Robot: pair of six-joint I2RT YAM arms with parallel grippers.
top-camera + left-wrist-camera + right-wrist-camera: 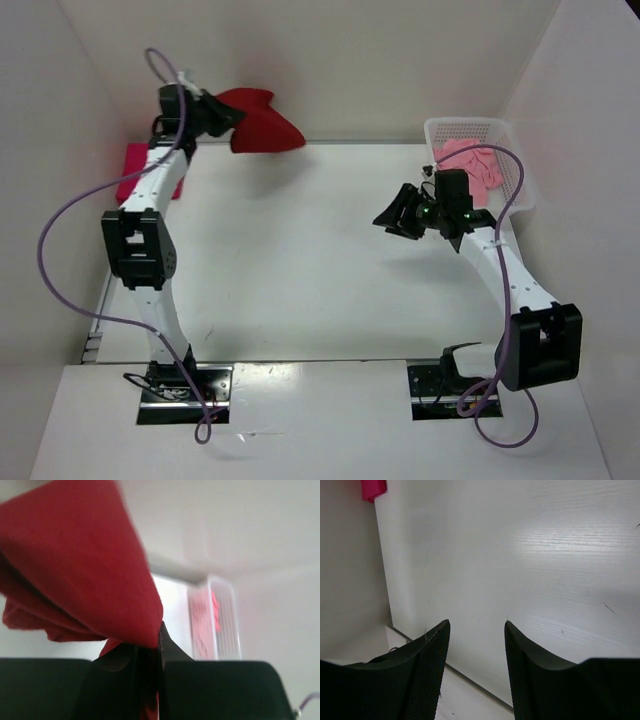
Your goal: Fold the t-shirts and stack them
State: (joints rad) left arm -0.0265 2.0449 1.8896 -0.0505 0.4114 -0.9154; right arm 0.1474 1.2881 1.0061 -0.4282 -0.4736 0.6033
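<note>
My left gripper [232,117] is shut on the dark red t-shirt [262,122] and holds it bunched up in the air at the back left. In the left wrist view the red cloth [85,570] is pinched between the closed fingers [172,652]. The bright magenta t-shirt [133,170] lies on the table at the far left, partly behind the left arm; its corner shows in the right wrist view [372,488]. The light salmon-pink t-shirt [472,165] lies crumpled in the white mesh basket [520,160]. My right gripper [392,217] is open and empty above the table's middle right.
The white mesh basket stands at the back right corner, also in the left wrist view [220,620]. White walls close in the table on the left, back and right. Purple cables hang from both arms.
</note>
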